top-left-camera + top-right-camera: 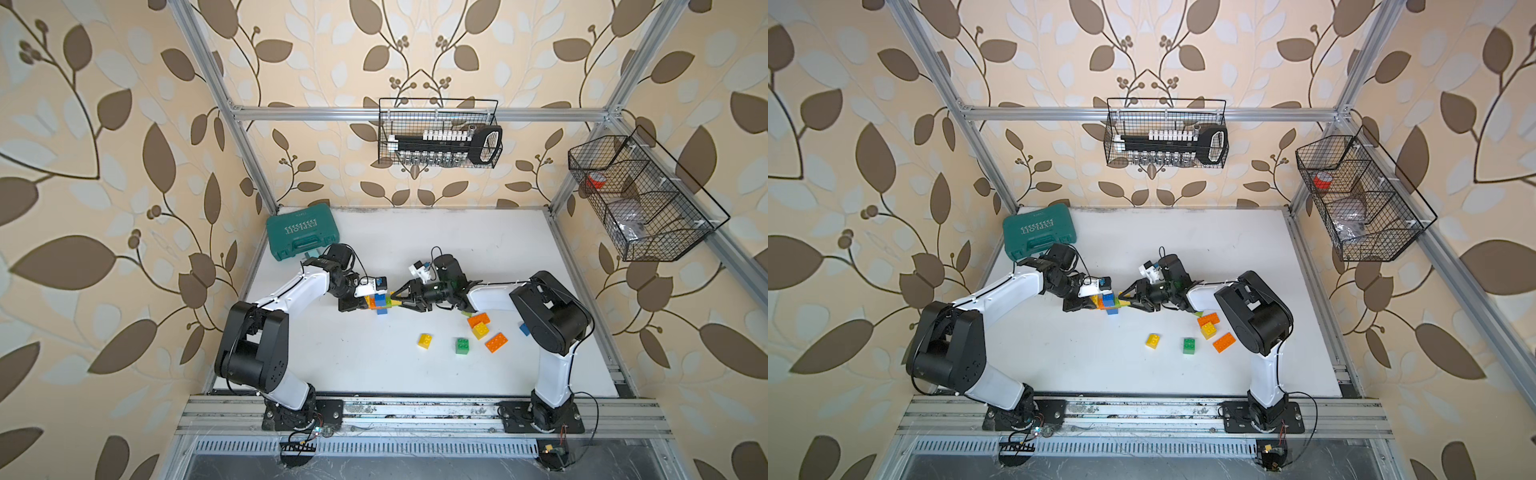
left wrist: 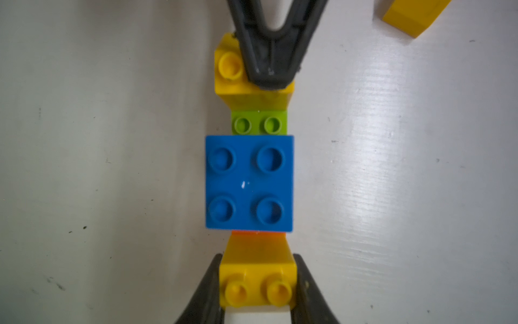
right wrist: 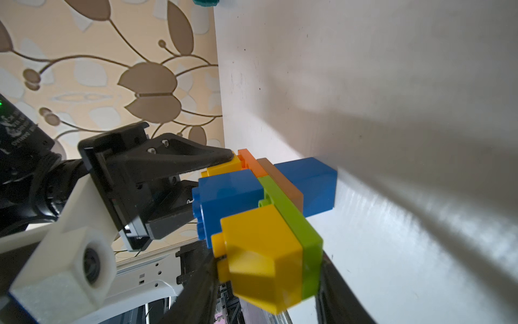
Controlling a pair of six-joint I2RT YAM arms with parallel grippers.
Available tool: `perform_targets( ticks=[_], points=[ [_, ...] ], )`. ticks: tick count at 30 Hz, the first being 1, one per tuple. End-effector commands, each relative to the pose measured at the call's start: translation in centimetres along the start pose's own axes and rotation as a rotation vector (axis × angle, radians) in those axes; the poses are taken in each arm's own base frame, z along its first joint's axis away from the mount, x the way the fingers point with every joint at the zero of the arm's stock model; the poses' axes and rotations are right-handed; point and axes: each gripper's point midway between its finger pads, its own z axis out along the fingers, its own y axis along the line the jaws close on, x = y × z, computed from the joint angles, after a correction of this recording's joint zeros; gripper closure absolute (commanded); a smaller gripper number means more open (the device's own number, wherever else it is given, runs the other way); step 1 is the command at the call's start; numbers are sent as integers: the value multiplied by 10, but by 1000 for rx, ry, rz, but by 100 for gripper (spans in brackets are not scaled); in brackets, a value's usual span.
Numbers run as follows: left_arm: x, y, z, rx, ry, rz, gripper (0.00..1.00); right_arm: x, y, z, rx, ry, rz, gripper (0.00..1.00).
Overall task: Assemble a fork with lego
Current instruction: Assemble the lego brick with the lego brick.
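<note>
Left gripper (image 2: 258, 283): nearly shut, its jaws clamped on both sides of the left yellow brick (image 2: 258, 266) at the left end of the build.
Right gripper (image 3: 269, 283): partly closed, pinching the right yellow brick (image 3: 260, 252) and the green plate (image 3: 297, 232) under it. One finger lies on the studded top, the other underneath.
Lego assembly (image 1: 380, 302): held mid-table between the two grippers. The top blue brick (image 2: 249, 182) is at its middle, with an orange piece (image 3: 249, 162), a brown piece (image 3: 283, 182) and a lower blue brick (image 3: 308, 182) beneath. I cannot tell whether it touches the table (image 1: 374, 374).
Risk, splitting: both ends are gripped, so any drift apart or twist between the arms would likely pop a stud joint near the green plate.
Risk, slipping: the right finger covers only part of the studded top and could slide off under load.
Risk, buckling: pushing the ends together could fold the row.
Surroundings: a loose yellow brick (image 1: 424, 340) and a loose green brick (image 1: 462, 345) lie nearer and to the right. An orange-and-yellow cluster (image 1: 482, 330) lies further right, and a loose blue brick (image 1: 524, 329) sits beside the right arm.
Far left: the teal tool case (image 1: 301, 232), well apart.
In the way: the right forearm lies just beside the cluster, and neither gripper is free to fetch a brick.
</note>
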Motion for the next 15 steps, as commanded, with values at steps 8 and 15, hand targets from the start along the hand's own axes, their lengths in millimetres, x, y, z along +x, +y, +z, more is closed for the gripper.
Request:
perform_targets(
  ticks=[8, 15],
  points=[
    [36, -26, 25, 79, 142, -90, 100, 9, -28, 5, 46, 22, 63, 50],
    [29, -18, 21, 37, 115, -107, 100, 10, -31, 4, 44, 22, 71, 50]
  ],
)
